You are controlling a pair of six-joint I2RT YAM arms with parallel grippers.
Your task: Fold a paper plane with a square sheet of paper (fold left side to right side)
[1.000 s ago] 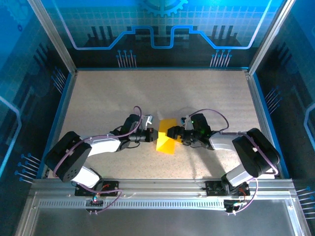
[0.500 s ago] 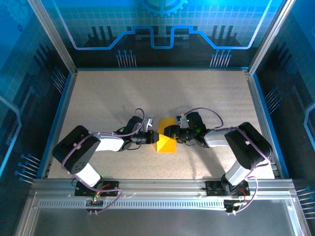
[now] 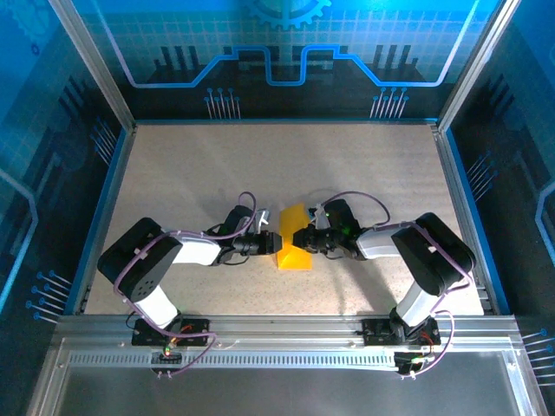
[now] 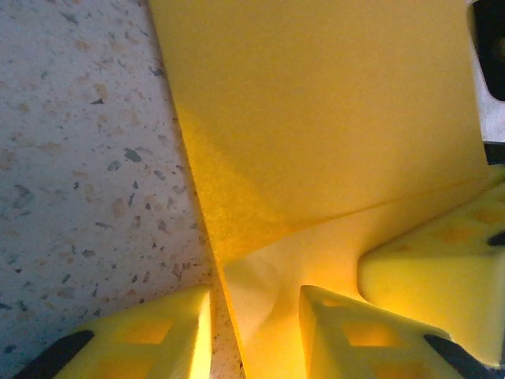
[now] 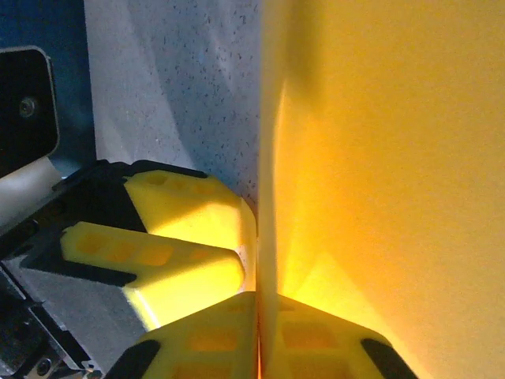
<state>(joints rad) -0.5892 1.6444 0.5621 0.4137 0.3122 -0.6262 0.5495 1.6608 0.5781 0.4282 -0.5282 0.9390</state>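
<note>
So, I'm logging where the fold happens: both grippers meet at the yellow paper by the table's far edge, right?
No. The left gripper and right gripper do meet at the yellow paper, but near the middle of the table, not by its far edge; the top external view shows this.

Both arms are built alike. Behind the left end effector (image 3: 270,245) and the right end effector (image 3: 299,237) come short black wrist sections. Beyond those are smooth white link shells (image 3: 192,253), and farther back bulky black rounded joint housings (image 3: 139,273). A thin purple cable (image 3: 245,201) loops up just behind each end effector and runs back along the arm. Farthest from the end effector, each arm sits on a black base plate (image 3: 169,329) with a small tangle of thin wires. Up close, the fingers (image 4: 150,339) are bright yellow tapered wedges. They have shallow rectangular pockets moulded into their faces and black pieces behind them.
</note>
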